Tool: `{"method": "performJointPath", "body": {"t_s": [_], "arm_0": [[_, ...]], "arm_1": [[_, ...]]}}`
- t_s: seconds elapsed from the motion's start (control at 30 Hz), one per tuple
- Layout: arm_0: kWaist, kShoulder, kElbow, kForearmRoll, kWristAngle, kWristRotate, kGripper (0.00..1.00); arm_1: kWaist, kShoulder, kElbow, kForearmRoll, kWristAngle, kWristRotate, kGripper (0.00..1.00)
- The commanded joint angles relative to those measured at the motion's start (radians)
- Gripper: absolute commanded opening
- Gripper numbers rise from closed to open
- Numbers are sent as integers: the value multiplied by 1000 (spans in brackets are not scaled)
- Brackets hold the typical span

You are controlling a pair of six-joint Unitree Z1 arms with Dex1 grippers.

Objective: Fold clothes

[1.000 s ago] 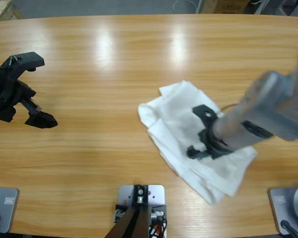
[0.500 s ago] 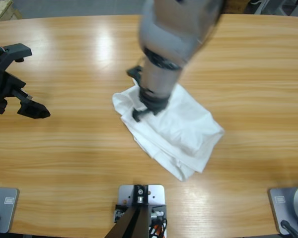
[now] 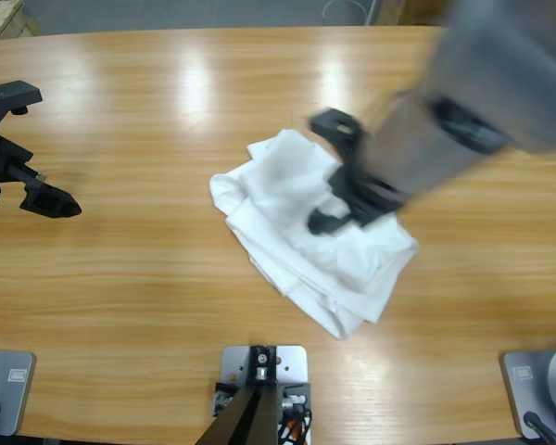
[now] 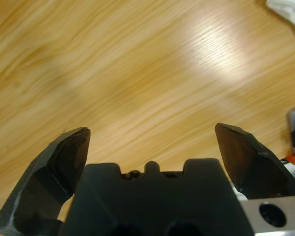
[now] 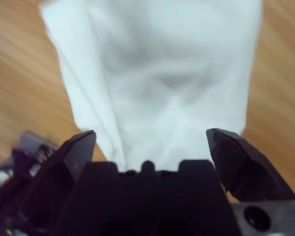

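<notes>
The two black jaws of the right gripper [image 3: 326, 171] are seen spread wide apart with nothing clamped between them, held just above the crumpled white cotton T-shirt [image 3: 310, 236], whose cloth fills the right wrist view [image 5: 157, 83] between the jaw tips; the silver-grey right arm [image 3: 463, 102] is seen coming in from the upper right corner. The jaws of the left gripper [image 3: 18, 148] are likewise held wide apart and empty at the left edge, well apart from the shirt; only bare wood is seen between them. The shirt is bunched near the middle of the long wooden tabletop [image 3: 148, 297]; only its corner [image 4: 290, 12] is caught in the left wrist view.
</notes>
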Motion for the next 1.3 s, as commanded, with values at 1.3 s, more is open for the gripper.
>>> {"method": "performJointPath", "body": {"t_s": [1.3], "arm_0": [[12, -26, 48, -5, -34, -7, 1000]], "arm_1": [[39, 587, -779, 349, 14, -165, 918]]}}
